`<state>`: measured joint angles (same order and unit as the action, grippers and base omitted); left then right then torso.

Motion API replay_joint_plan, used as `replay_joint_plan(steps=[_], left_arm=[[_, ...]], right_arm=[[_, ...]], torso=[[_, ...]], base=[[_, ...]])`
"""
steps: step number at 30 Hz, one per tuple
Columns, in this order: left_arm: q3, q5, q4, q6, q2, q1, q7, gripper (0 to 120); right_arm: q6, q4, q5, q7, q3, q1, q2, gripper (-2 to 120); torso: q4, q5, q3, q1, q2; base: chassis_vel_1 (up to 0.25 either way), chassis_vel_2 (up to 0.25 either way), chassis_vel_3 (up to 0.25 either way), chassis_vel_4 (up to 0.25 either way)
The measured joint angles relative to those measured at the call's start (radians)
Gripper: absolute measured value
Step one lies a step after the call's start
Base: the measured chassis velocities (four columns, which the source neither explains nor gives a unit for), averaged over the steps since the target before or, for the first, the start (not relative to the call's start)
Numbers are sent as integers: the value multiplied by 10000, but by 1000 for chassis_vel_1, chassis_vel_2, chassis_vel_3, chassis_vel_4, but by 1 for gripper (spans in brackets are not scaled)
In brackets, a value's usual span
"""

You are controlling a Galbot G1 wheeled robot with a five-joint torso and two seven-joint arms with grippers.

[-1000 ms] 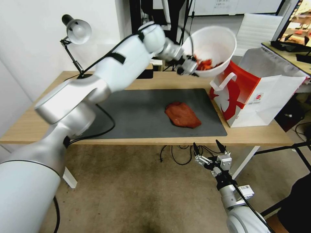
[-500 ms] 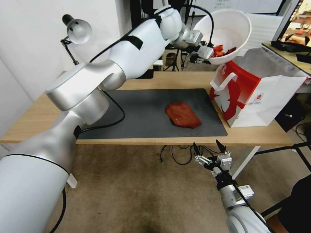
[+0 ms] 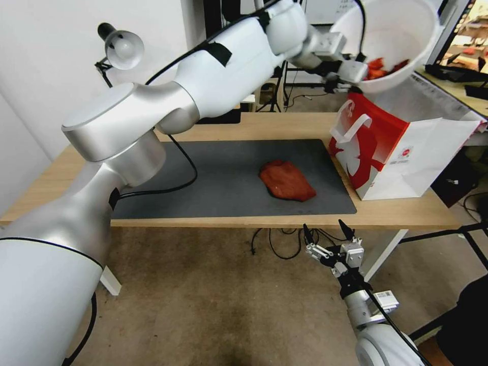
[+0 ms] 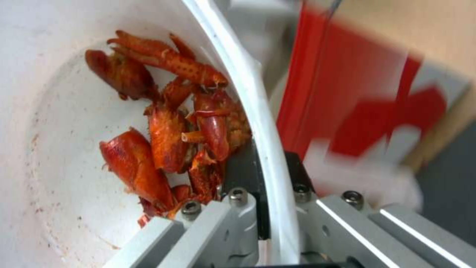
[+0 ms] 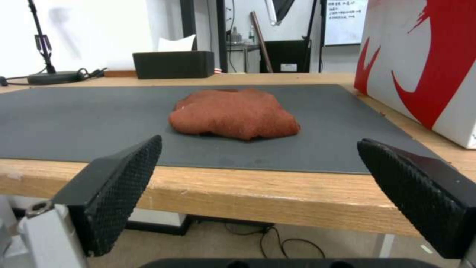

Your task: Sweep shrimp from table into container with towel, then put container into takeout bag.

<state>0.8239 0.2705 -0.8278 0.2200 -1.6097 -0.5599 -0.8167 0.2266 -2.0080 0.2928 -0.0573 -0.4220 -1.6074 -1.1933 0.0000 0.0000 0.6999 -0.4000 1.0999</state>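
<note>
The table [image 3: 61, 188] with its dark mat [image 3: 229, 173] stretches across the head view, and the takeout bag [image 3: 406, 152] stands upright at the mat's right end, mouth open upward. The left arm reaches high across the table, and the left gripper [image 3: 351, 71] is clamped on the rim of the container [image 3: 401, 30], holding the white bowl tilted in the air just above the bag's open top. In the left wrist view the rim [image 4: 258, 111] runs between the two fingers, one inside the bowl and one outside, and the shrimp [image 4: 173, 126] lie piled inside against the wall right beside the inner finger. The towel [image 3: 286, 180] lies bunched in a low heap on the mat, left of the bag and well apart from the bowl. The right gripper [image 3: 330, 241] points level at the table from in front of its front edge, fingers spread wide and holding nothing. Compared with a second ago, the bowl has travelled up and to the right, from over the mat's far edge to over the bag; the towel, bag and right gripper have not shifted.
</note>
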Motion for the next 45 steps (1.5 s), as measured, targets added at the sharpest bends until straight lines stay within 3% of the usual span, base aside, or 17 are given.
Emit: replay_joint_plan(steps=[1, 3, 5, 9, 17, 21, 24, 28, 32, 36, 45], left_arm=[[0, 0, 0, 0, 0, 0, 0, 0], [557, 588, -454, -123, 0, 93, 253, 0], [797, 681, -674, -171, 1, 142, 292, 0], [1050, 666, -877, -256, 6, 212, 280, 0], [1045, 453, -738, -246, 12, 200, 70, 0], [727, 293, -546, -191, 15, -106, -57, 0], [601, 378, -537, -176, 15, -205, 112, 0], [517, 1103, -606, -196, 14, -384, 790, 0], [692, 1318, -722, -208, 14, -447, 1061, 0], [1149, 1510, -883, -225, 17, -72, 1288, 0], [1449, 2213, -937, -387, 18, 107, 1536, 0]], right_arm=[[0, 0, 0, 0, 0, 0, 0, 100], [0, 0, 0, 0, 0, 0, 0, 100], [0, 0, 0, 0, 0, 1, 0, 100], [0, 0, 0, 0, 0, 0, 0, 100], [0, 0, 0, 0, 0, 0, 0, 100], [0, 0, 0, 0, 0, 0, 0, 100], [0, 0, 0, 0, 0, 0, 0, 100], [0, 0, 0, 0, 0, 0, 0, 100], [0, 0, 0, 0, 0, 0, 0, 100], [0, 0, 0, 0, 0, 0, 0, 100], [0, 0, 0, 0, 0, 0, 0, 100]], torso=[[0, 0, 0, 0, 0], [-3, 1, 0, 0, 0], [-2, 1, 0, 0, 0], [0, 1, 1, 1, 0], [0, 1, 1, 0, 0], [1, 1, 1, 0, 0], [1, 1, 1, 0, 0], [-1, 0, 1, 0, 0], [-1, 1, 0, 1, 2], [0, 0, 1, -1, 2], [0, 0, 1, -1, 1]], base=[[0, 0, 0, 0], [0, 0, 0, 0], [0, 0, 0, 0], [0, 0, 0, 0], [0, 0, 0, 0], [0, 0, 0, 0], [0, 0, 0, 0], [0, 0, 0, 0], [0, 0, 0, 0], [0, 0, 0, 0], [0, 0, 0, 0]])
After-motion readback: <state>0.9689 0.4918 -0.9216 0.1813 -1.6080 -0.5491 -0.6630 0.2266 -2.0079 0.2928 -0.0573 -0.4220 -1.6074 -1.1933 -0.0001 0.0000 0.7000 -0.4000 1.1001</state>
